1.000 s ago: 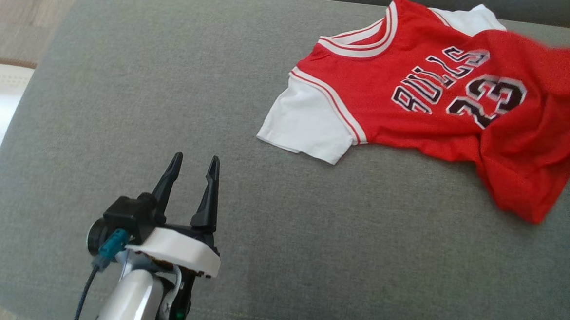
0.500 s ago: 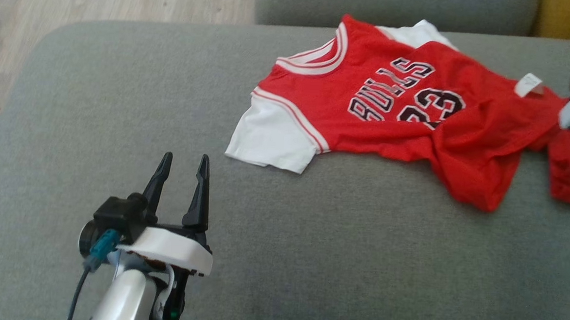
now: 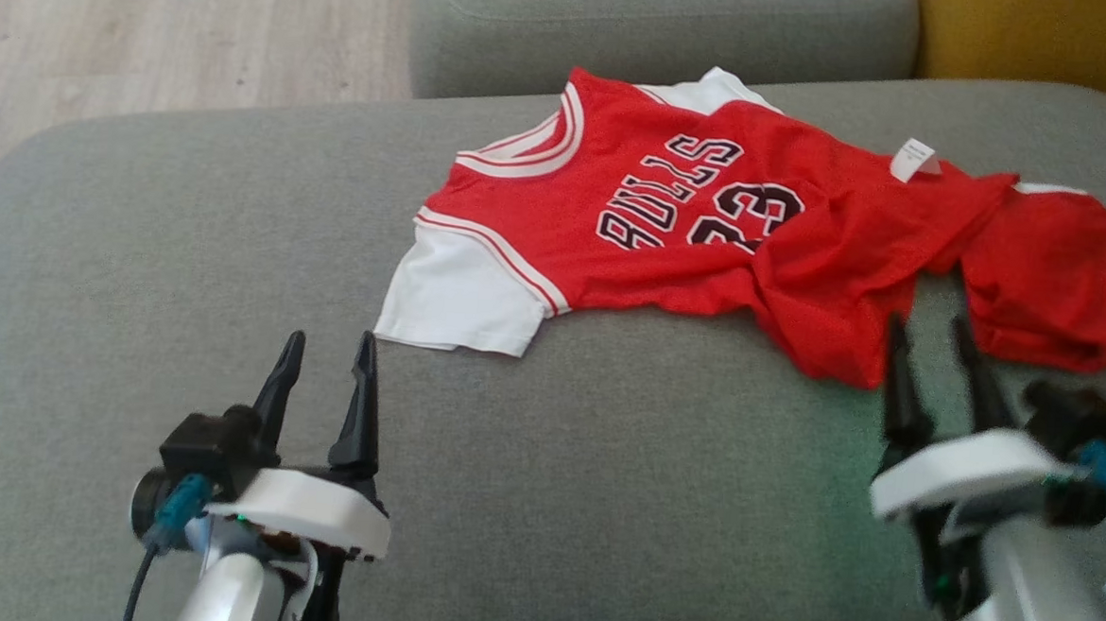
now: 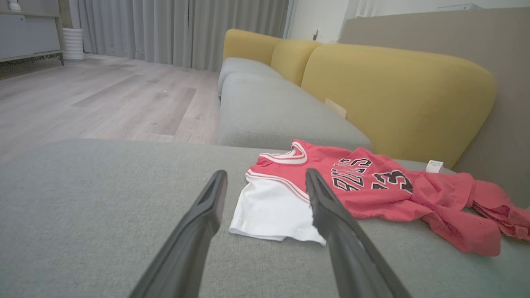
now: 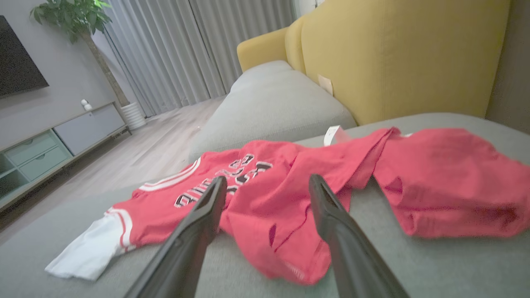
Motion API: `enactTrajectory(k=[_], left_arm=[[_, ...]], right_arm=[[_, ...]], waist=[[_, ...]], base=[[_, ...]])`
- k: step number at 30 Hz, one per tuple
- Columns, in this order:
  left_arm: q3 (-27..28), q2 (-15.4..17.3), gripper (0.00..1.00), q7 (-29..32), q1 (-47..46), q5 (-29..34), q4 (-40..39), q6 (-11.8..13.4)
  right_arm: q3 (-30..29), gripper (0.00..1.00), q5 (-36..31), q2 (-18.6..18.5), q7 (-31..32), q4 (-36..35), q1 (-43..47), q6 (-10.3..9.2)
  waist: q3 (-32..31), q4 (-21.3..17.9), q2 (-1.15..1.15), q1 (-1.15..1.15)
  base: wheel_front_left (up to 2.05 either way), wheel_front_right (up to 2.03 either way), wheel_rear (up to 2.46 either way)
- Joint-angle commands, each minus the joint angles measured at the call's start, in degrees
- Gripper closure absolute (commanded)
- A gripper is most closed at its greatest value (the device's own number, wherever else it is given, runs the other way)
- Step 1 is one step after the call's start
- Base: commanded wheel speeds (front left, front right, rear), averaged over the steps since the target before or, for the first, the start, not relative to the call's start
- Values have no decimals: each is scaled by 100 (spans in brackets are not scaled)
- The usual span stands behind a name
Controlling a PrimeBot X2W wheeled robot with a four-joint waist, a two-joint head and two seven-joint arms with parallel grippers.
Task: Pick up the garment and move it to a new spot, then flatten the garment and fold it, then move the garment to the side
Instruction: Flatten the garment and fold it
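The garment [image 3: 708, 233] is a red jersey with white sleeves and "BULLS 23" on its chest, lying crumpled on the grey sofa seat [image 3: 600, 502]. Its lower part is twisted and bunched toward the right. My left gripper [image 3: 329, 346] stands open above the cushion, just short of the white sleeve [image 4: 269, 211]. On the right, my right gripper [image 3: 931, 330] is open too, its tips close to the garment's rumpled red hem [image 5: 281, 244]. Neither gripper holds anything. The garment [image 4: 372, 186] lies just beyond my left fingers.
A yellow backrest [image 4: 397, 91] rises behind the seat at the right. Another grey seat cushion [image 3: 663, 23] adjoins at the back, with wooden floor [image 3: 151, 34] to the left. A media cabinet [image 5: 54, 140] and curtains stand across the room.
The head camera has swung right and tilted, so the whole picture shifted. My right gripper has come into view at the lower right, near the garment's hem. The left gripper stays open.
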Motion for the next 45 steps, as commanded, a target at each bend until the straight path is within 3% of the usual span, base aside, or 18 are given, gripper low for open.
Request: enactTrajectory(k=[1, 12, 24, 35, 41, 42, 43, 44, 45], left_arm=[[277, 30, 0, -52, -248, 61, -77, 59], [406, 158, 0, -52, -1066, 460, 1214, 86], [313, 424, 0, 339, -2179, 625, 2864, 107], [144, 515, 0, 537, -2830, 636, 4112, -55], [84, 491, 0, 832, -3025, 535, 4601, -264], [70, 480, 5, 890, -3046, 517, 4672, -305], [59, 471, 59, 930, -3067, 502, 4731, -335], [44, 464, 100, 946, -3085, 494, 4778, -358], [30, 457, 100, 939, -3099, 488, 4812, -376]], right_arm=[[177, 0, -104, 107, -26, -410, 46, -5], [173, 0, -367, 400, 296, -1259, 495, -5], [283, 0, -416, 464, 428, -1569, 503, -5], [301, 0, -419, 482, 431, -1600, 397, -5], [278, 0, -413, 485, 405, -1601, 368, -5], [266, 0, -416, 485, 402, -1600, 368, -5], [254, 0, -417, 486, 401, -1599, 368, -5], [241, 0, -417, 486, 401, -1598, 369, -5], [228, 0, -417, 486, 401, -1595, 370, -5]], waist=[[91, -120, 0, 0], [430, -443, 0, 0], [790, -703, 0, 0], [977, -884, 0, 0], [1017, -917, 0, 0], [1016, -916, 0, 0], [1012, -912, 0, 0], [1006, -906, 0, 0], [998, -897, 0, 0]], base=[[0, 0, 0], [0, 0, 0], [0, 0, 0], [0, 0, 0], [0, 0, 0], [0, 0, 0], [0, 0, 0], [0, 0, 0], [0, 0, 0]])
